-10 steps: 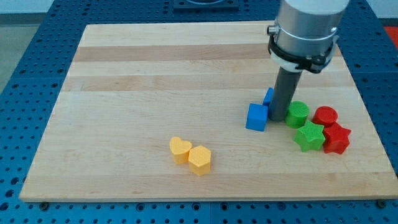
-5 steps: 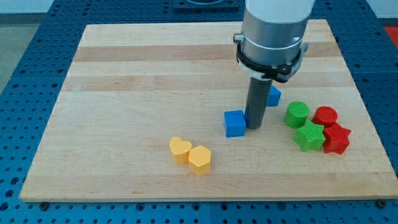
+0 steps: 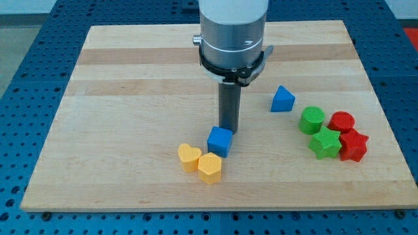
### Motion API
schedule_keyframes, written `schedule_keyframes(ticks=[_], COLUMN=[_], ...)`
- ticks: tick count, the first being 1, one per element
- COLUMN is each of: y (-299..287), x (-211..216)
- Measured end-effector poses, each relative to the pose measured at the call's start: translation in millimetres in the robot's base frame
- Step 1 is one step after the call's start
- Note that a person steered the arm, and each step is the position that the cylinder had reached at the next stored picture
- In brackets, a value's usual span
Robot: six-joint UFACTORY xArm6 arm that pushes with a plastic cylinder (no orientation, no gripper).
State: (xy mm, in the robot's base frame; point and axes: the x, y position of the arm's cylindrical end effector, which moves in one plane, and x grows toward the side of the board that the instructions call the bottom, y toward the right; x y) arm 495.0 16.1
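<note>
My tip (image 3: 228,130) rests against the upper right side of a blue cube (image 3: 220,141) near the middle of the board. Just below and left of that cube lie a yellow heart block (image 3: 189,156) and a yellow hexagonal block (image 3: 210,168), side by side; the cube is close to both, almost touching the hexagonal one. A blue triangular block (image 3: 282,100) sits alone to the right of the rod.
At the view's right sits a cluster: a green cylinder (image 3: 312,120), a red cylinder (image 3: 341,122), a green star block (image 3: 325,143) and a red star block (image 3: 353,145). The wooden board (image 3: 130,85) lies on a blue perforated table.
The rod has swept left and down, pushing the blue cube from beside the green blocks to next to the yellow pair. The blue triangular block stayed behind, now uncovered.
</note>
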Motion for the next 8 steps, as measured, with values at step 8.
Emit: schedule_keyframes(ticks=[8], y=[24.7], x=[2.6])
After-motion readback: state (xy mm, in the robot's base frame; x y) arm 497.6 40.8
